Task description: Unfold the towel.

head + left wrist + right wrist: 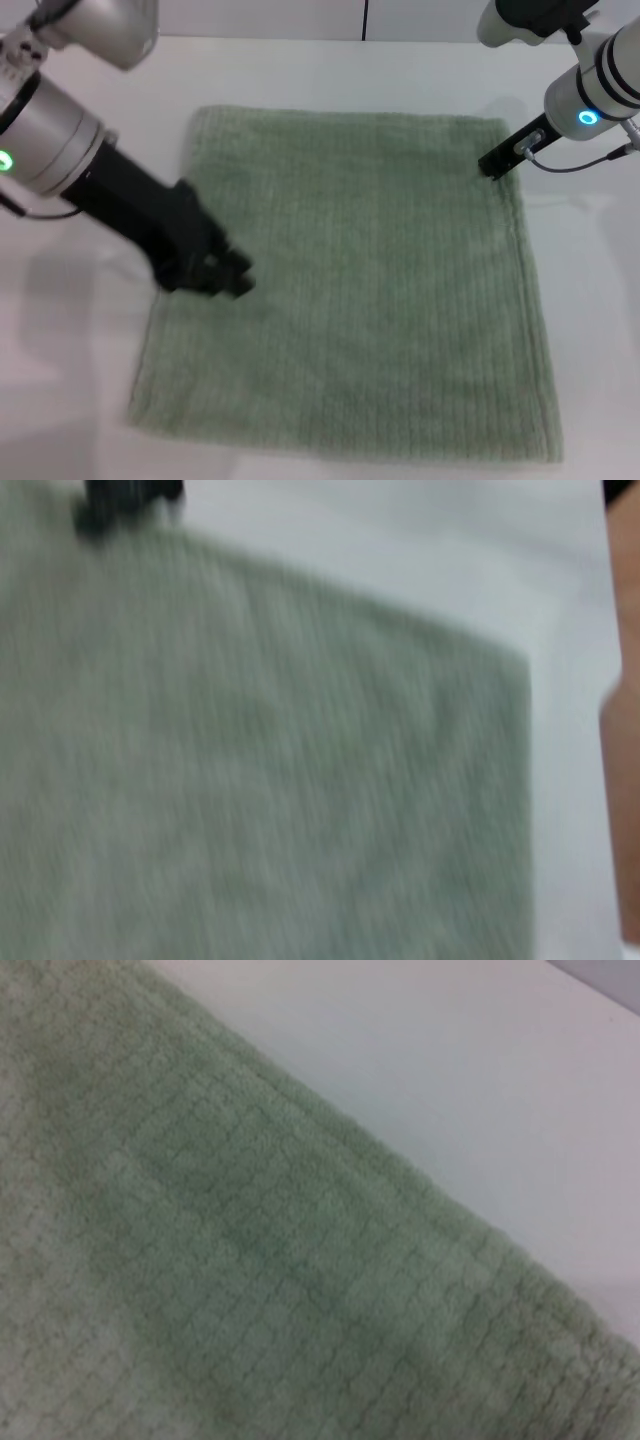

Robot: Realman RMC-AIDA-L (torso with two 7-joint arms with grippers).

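Observation:
The pale sage-green towel point(360, 280) lies spread out flat as one large square on the white table point(320, 70). My left gripper point(228, 276) is low over the towel's left side, near its left edge. My right gripper point(495, 163) is at the towel's far right corner, at cloth level. The left wrist view shows a broad stretch of towel point(250, 780) with one corner, and the other arm's dark gripper point(125, 500) at its edge. The right wrist view shows the ribbed cloth point(250, 1260) and its hemmed edge close up.
The white table point(480, 1080) surrounds the towel on all sides. A dark vertical seam point(364, 18) runs in the wall behind. A cable point(585, 160) hangs from my right wrist beside the towel's far right corner.

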